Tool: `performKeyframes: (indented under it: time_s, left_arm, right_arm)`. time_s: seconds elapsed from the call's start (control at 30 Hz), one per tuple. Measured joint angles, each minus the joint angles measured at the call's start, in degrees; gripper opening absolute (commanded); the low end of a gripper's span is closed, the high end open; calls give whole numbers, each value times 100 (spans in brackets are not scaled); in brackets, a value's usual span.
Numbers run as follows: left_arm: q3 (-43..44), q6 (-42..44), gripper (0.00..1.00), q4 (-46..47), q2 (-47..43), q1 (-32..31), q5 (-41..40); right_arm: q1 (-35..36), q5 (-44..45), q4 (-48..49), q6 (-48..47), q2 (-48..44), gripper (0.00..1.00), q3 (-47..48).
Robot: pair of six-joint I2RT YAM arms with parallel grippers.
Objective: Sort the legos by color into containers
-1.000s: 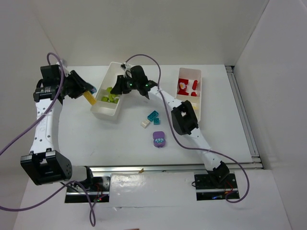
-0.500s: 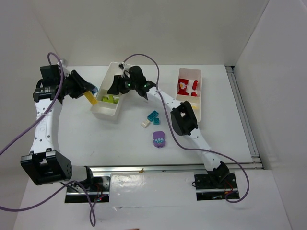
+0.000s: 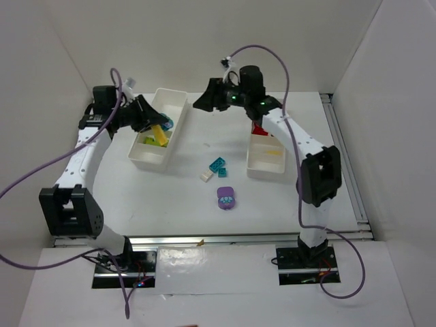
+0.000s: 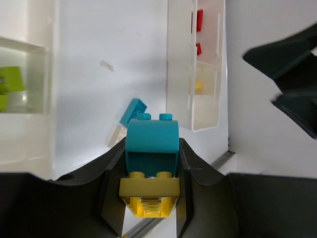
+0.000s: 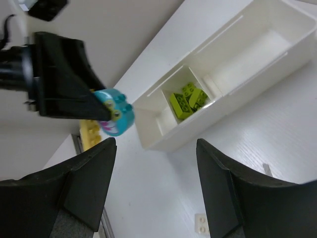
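- Legos (image 3: 206, 176) are in several places: two teal bricks (image 4: 132, 111), a white one and a purple piece (image 3: 226, 198) lie loose on the table (image 3: 184, 204) between the two containers, lime bricks (image 5: 185, 99) sit in the left tray (image 3: 151, 162), and red bricks (image 4: 199, 20) in the right tray (image 3: 266, 172)
- Left gripper (image 4: 151, 163) is clamped on a teal-and-yellow stack (image 4: 151, 141), raised by the left tray; whether it is squarely over a compartment I cannot tell
- Right gripper (image 5: 154, 148) has its jaws spread with nothing between them, raised over the far table between the trays
- Handling, as a judgement: rigid, light, not fragile; the glossy sides may slip, and a stacked pair could pop apart at the joint
- Best hold is across two flat opposite sides, below the studs; the rounded purple piece looks bulkier and wants wider jaws
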Motion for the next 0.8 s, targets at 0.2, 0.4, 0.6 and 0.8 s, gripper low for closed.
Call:
performKeyframes:
  time_s: [0.2, 0.4, 0.6, 0.8]
  left_arm:
    - [361, -437, 0, 398, 964, -671, 0]
    - [745, -754, 0, 509, 1207, -1110, -258]
    - [876, -881, 0, 586, 1207, -1228, -411]
    - [876, -892, 0, 595, 1207, -1226, -494]
  right_arm:
    - [72, 160, -293, -372, -800, 73, -739]
    - [894, 828, -656, -750, -796, 75, -835]
    - [1113, 1327, -796, -944, -713, 73, -802]
    - [1091, 1482, -883, -1005, -450, 42, -754]
